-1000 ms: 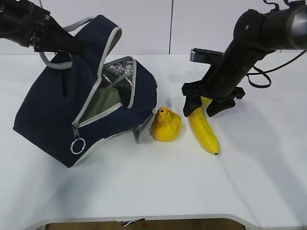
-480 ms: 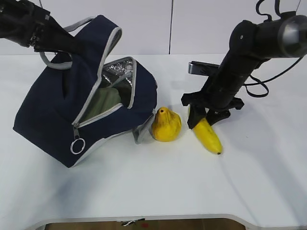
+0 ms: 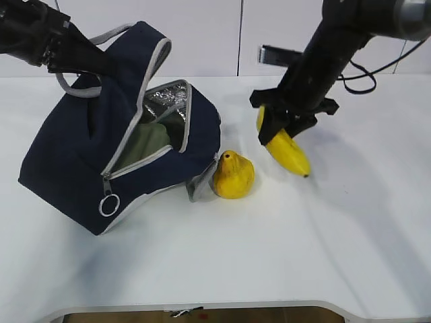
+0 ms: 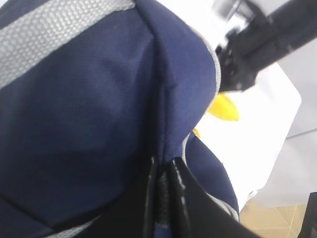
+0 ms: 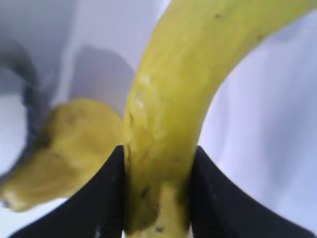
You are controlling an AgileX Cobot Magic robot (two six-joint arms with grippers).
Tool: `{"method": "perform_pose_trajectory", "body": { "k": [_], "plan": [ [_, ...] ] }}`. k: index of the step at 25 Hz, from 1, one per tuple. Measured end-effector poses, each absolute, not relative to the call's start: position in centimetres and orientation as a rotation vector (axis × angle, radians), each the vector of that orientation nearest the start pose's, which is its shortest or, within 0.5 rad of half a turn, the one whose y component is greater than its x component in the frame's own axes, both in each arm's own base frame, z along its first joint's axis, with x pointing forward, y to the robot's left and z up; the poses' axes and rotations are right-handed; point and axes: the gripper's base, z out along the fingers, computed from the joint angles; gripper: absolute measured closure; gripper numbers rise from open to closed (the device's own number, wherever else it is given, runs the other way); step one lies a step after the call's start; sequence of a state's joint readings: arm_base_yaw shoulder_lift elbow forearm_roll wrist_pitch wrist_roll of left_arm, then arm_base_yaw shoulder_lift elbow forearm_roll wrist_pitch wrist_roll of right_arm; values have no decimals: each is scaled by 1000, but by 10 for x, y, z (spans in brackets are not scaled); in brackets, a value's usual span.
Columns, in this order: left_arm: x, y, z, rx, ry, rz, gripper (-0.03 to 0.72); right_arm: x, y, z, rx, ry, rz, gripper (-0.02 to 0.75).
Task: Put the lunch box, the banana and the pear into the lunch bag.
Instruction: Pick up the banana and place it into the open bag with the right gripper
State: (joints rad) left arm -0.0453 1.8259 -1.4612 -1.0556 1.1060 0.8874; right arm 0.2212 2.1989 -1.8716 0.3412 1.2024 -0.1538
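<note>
the right end effector (image 3: pixel 286 129) is clamped on the banana (image 3: pixel 288 151), its black fingers (image 5: pixel 106 198) pressing both sides of the fruit near the stem end, and the banana hangs tilted clear of the white surface (image 3: pixel 269 256), dark tip lowest. below and to the left of this end effector the pear (image 3: pixel 233 175) sits on the surface, touching the lunch bag (image 3: pixel 81 155). the left end effector (image 4: pixel 163 198) pinches the bag's navy fabric near the grey handle (image 3: pixel 114 33), holding the zipped mouth agape; inside, below that end effector, the sage-green lid of the lunch box (image 3: pixel 145 142) shows against foil lining.
</note>
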Motion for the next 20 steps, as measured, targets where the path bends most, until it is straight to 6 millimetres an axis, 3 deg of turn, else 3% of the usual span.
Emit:
{"method": "perform_pose_trajectory", "body": {
  "k": [3, 8, 20],
  "plan": [
    [381, -88, 290, 598, 2292, -1076, 664, 451, 134, 236, -407, 2853, 546, 463],
    [381, -90, 292, 579, 2277, -1100, 664, 453, 152, 270, -420, 2708, 775, 463],
    [388, -91, 299, 454, 2197, -1155, 664, 416, 233, 284, -664, 2641, 974, 463]
  ]
}}
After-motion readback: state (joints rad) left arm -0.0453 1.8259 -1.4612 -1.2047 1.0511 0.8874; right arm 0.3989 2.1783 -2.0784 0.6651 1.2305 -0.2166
